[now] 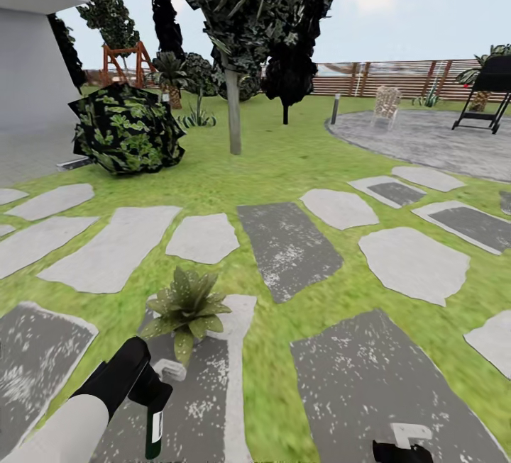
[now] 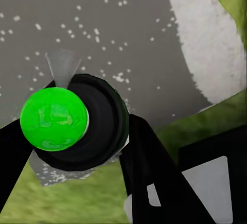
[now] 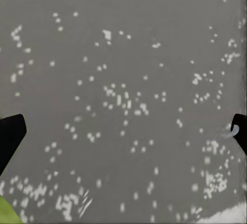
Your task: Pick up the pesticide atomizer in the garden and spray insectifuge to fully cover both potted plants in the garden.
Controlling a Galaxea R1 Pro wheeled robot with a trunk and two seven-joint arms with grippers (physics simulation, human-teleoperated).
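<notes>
My left gripper is shut on the pesticide atomizer, a slim dark bottle with a white label that hangs low at the view's bottom left. In the left wrist view its green-lit top sits between the black fingers. One potted plant, a small rosette of pointed green leaves, stands on a grey slab just ahead of that gripper. The second potted plant is out of view. My right gripper is open over a dark speckled slab, with nothing between its fingertips.
Grey stepping slabs cross the lawn. A dark leafy bush and a tree trunk stand ahead to the left. The round patio, a black stand and the slatted fence lie far right.
</notes>
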